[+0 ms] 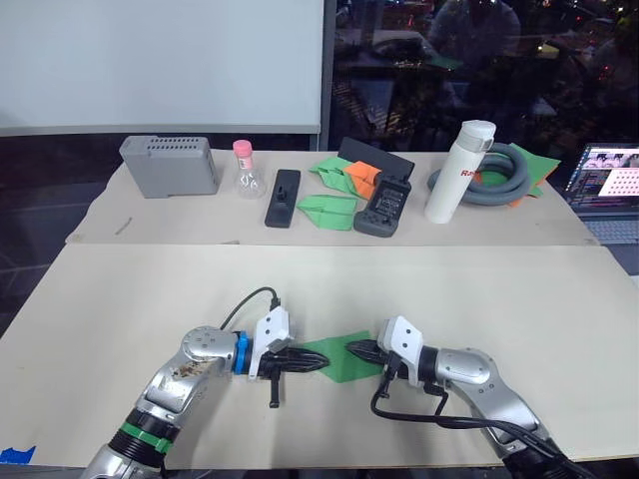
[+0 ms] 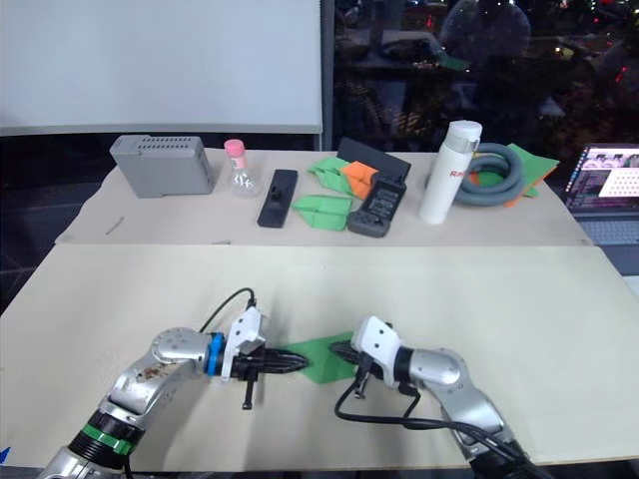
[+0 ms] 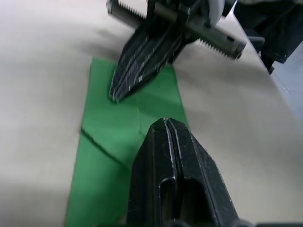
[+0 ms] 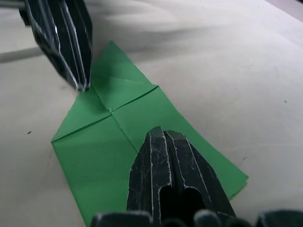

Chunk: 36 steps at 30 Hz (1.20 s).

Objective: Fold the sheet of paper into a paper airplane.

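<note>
Green sheet of paper, corners folded

Head stereo pair looks forward and down over the near table to a cluttered far table; both eyes share nearly the same scene. Each wrist camera sits low, close along its own fingers, facing the other gripper across the sheet of paper.

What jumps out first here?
The bright green, partly folded sheet of paper lying flat on the near beige table, with the left gripper and right gripper both shut, tips pressing it from opposite sides. Behind, a white bottle stands upright.
</note>
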Available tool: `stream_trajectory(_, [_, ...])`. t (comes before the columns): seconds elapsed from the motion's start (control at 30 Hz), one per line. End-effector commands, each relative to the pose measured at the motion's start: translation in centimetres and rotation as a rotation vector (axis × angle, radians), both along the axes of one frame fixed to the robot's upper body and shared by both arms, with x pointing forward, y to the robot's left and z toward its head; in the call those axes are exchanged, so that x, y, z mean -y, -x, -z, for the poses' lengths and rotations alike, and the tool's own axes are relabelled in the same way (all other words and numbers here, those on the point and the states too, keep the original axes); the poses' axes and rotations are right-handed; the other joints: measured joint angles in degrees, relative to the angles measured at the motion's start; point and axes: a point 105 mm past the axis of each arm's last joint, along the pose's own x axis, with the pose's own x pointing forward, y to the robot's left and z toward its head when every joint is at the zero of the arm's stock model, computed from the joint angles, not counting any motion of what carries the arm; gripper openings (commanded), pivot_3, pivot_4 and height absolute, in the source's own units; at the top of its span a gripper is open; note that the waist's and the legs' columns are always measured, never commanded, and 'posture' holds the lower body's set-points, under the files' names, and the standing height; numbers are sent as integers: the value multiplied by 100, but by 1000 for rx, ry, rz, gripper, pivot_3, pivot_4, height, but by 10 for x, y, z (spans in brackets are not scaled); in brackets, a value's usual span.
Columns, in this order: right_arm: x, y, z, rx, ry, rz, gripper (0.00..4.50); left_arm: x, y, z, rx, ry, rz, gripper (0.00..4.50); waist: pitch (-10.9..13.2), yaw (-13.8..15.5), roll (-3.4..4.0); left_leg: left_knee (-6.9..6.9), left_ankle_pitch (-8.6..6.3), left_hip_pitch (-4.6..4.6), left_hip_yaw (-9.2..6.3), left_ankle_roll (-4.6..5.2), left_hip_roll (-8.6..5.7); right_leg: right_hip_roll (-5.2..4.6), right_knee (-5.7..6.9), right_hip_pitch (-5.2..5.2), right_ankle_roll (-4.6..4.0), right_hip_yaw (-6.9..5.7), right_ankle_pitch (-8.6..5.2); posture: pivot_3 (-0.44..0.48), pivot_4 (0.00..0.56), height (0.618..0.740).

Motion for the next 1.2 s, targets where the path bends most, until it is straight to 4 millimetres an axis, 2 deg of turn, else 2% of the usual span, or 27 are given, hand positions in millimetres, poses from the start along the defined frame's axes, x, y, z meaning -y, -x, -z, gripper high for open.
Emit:
stream_trajectory(0.03, [6, 9, 21, -91, 49, 13, 27, -13, -11, 4, 47, -25, -62, 0, 0, 4, 0, 0, 0, 0, 0, 1, -1, -1, -1, 0, 0, 0, 0, 0, 150, 740])
stream_trajectory(0.27, [6, 7, 21, -89, 57, 12, 27, -44, -12, 24, 25, -93, -123, 0, -1, -13, 2, -1, -1, 4, -1, 1, 3, -9, -2, 0, 0, 0, 0, 0, 150, 740])
stream_trajectory(0.43, [4, 6, 21, -87, 61, -3, 27, -69, -22, 24, 35, -104, -239, 0, -1, -12, 2, -5, -1, 27, -2, 0, 7, -15, -5, 1, -2, 1, -1, 0, 150, 740])
stream_trajectory(0.6, [4, 5, 20, -89, 63, -16, 27, -77, -23, 15, 32, -62, -287, 0, -2, -17, 3, -12, -1, 35, -1, -1, 6, -35, -3, 1, -2, -1, -1, 0, 150, 740])
stream_trajectory(0.8, [5, -4, -21, -65, -69, 12, 27, -66, -13, -13, 14, 36, -254, 0, 3, -17, 7, -24, 1, 14, 2, -4, 3, -44, 0, -7, -3, -4, -1, 0, 150, 740])
stream_trajectory(0.97, [2, 2, -73, -15, -179, -34, 27, -60, 2, -40, 5, 82, -220, 0, 10, 0, 8, -21, 7, -83, 1, -10, -11, -54, 16, -106, -3, -3, 3, 0, 150, 740])
stream_trajectory(1.03, [7, 1, -83, -23, -183, -28, 27, -61, 5, -46, 6, 81, -223, 0, 11, 6, 8, -18, 21, -92, -2, -35, -11, -52, 12, -110, -3, -12, 3, 0, 150, 740])
stream_trajectory(1.17, [30, -4, -84, -130, -146, 8, 27, -64, 10, -58, 1, 65, -210, 0, 16, 35, 7, -16, 6, -91, -2, -8, -16, -47, 4, -102, -3, -17, 3, 0, 150, 740])
stream_trajectory(1.2, [35, -5, -84, -158, -141, 12, 300, -64, 13, -59, -4, 57, -198, 0, 18, 40, 6, -13, 6, -91, -1, -6, -17, -45, 4, -102, -3, -20, 3, 0, 150, 740])
